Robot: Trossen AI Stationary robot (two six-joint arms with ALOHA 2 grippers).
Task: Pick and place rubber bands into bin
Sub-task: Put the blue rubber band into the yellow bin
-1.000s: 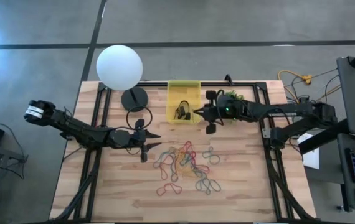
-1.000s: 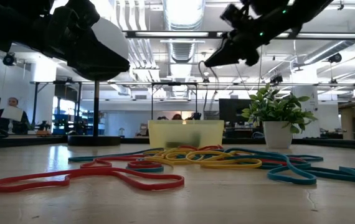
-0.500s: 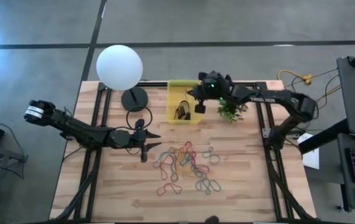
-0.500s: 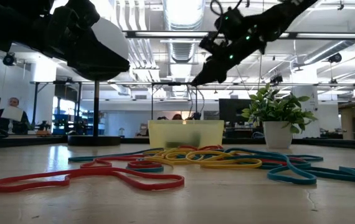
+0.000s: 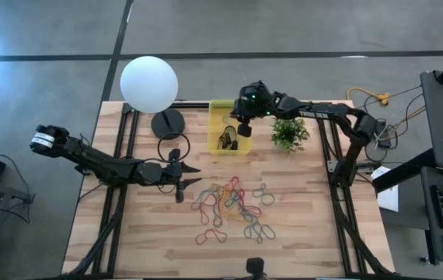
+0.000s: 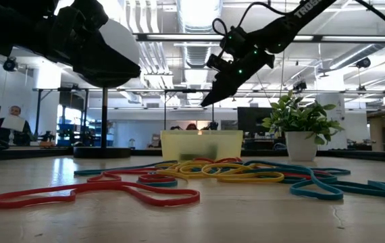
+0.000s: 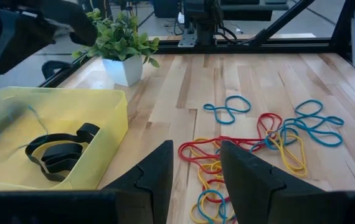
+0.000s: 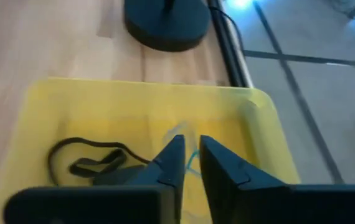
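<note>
High view: right pincer [image 5: 235,131] is poised over the small translucent yellow plastic bin [image 5: 218,110], directly above its interior. Dark rubber bands [image 5: 226,141] lie in the bin just under and beside the tips. The main heap of thin coloured rubber loops [image 5: 232,207] sits on the wooden table [image 5: 299,233], well apart from this pincer and nearer the left pincer [image 5: 188,180], which waits at the heap's edge. White globe lamp [image 5: 149,83] and small potted green plant [image 5: 287,134] flank the bin on either side of the right pincer.

Low view: right pincer [image 6: 207,102] hangs above the bin [image 6: 201,144], clear of its rim, tips pointing down. Coloured loops [image 6: 219,170] are spread on the table in front of the bin.

Left wrist view: left pincer [image 7: 195,171] has its fingers parted and nothing between them; red, yellow and blue loops [image 7: 261,138] lie just ahead, the bin [image 7: 112,127] off to one side.

Right wrist view: right pincer [image 8: 190,157] shows only a narrow gap between its fingers. A thin pale teal band [image 8: 189,149] shows at the tips over the bin floor; whether it is pinched or already free I cannot tell.

Judgement: release step in hand. Next calls for opening wider, confirming the band has dropped, then rising clear of the bin wall and heading back to the heap.
</note>
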